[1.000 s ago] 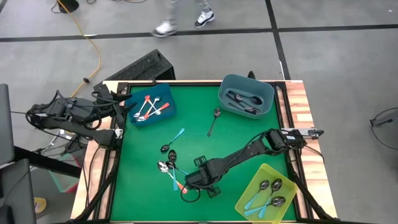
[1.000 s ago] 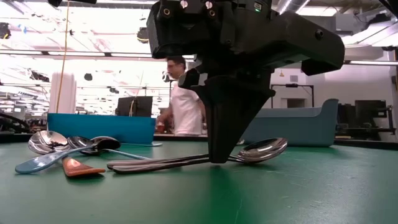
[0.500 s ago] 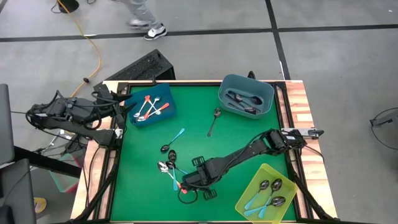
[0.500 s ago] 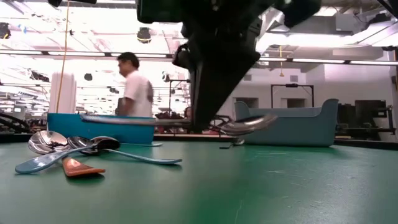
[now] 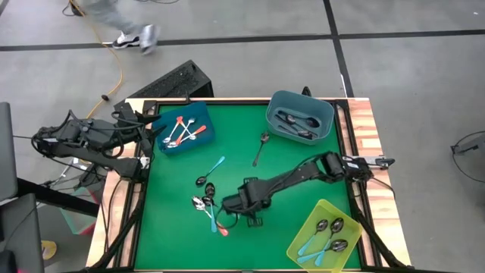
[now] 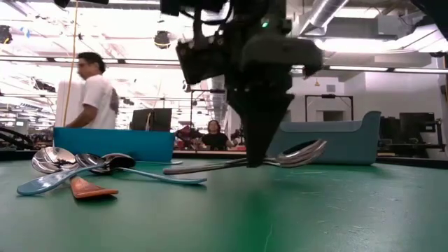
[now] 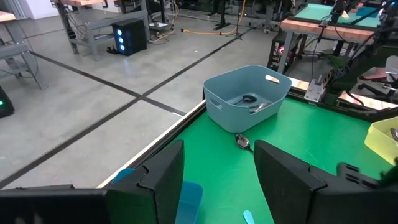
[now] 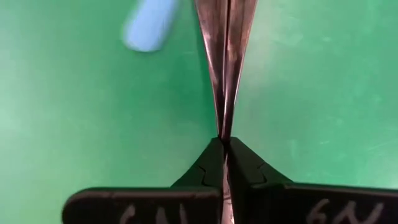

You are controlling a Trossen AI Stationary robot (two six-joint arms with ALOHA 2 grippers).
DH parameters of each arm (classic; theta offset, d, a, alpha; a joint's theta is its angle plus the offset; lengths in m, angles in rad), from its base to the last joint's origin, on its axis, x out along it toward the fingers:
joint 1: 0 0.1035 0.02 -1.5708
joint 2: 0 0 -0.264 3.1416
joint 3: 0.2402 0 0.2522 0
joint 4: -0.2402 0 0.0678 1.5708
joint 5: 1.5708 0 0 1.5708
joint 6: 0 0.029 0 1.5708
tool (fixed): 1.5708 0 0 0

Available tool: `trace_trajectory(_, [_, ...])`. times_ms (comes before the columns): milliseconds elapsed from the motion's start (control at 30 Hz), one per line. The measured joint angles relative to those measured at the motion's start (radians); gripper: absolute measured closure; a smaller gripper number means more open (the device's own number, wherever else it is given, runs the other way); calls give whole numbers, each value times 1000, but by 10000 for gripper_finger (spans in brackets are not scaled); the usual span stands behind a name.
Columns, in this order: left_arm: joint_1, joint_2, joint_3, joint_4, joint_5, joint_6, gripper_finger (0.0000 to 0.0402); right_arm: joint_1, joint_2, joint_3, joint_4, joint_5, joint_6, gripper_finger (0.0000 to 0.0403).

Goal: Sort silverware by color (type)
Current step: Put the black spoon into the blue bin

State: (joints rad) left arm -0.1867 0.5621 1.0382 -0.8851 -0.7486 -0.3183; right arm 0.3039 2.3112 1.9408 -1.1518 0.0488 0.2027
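My right gripper hangs over the middle of the green mat, shut on two dark metal spoons that lie side by side. Loose spoons with orange-red, light blue and dark handles lie in a cluster just left of it. A light blue spoon and a dark spoon lie alone farther back. My left gripper waits open at the table's left edge, beside the blue bin. My right gripper pinches both spoon handles together between its two fingers, which come from above, pointing down, and lie across the handles. In the low view the spoons are lifted clear of the mat, nearly level, with the bowls slightly higher than the handle ends.
The blue bin at the far left holds orange-red spoons. A grey-blue bin at the far right holds dark spoons. A yellow-green bin at the near right holds light blue spoons. A person walks behind the table.
My right gripper, shut on the two dark spoons that lay on the mat, has risen and carried them clear of it, then moved toward the table's far edge. The person behind the table has walked across the room.
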Motion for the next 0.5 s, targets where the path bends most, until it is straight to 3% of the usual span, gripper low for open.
trace_trajectory(500, [0,0,0,0,0,-3,223,-44,0,0,15,-6,44,264])
